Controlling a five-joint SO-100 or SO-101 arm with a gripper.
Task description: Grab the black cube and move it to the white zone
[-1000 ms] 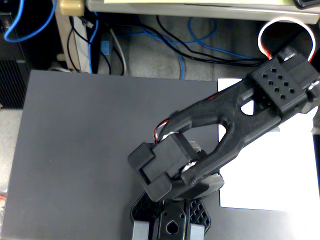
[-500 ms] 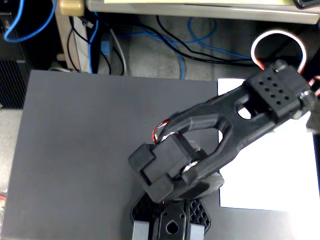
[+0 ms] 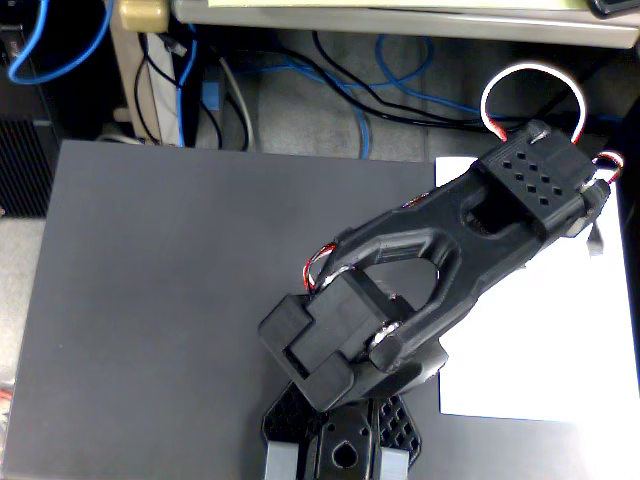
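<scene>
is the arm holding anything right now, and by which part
Cannot be told: the arm reaches over the white zone and hides its own gripper; no black cube shows.

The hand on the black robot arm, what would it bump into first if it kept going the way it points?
The hand itself is hidden under the arm, which reaches up and right over the white zone. Going on that way, it would probably meet the paper's far edge and then the cables beyond, though depth is unclear.

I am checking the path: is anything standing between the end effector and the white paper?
Nothing visible does. The arm reaches over the white paper, and its body hides the end effector. The black block is not visible, so I cannot tell whether it is held.
</scene>
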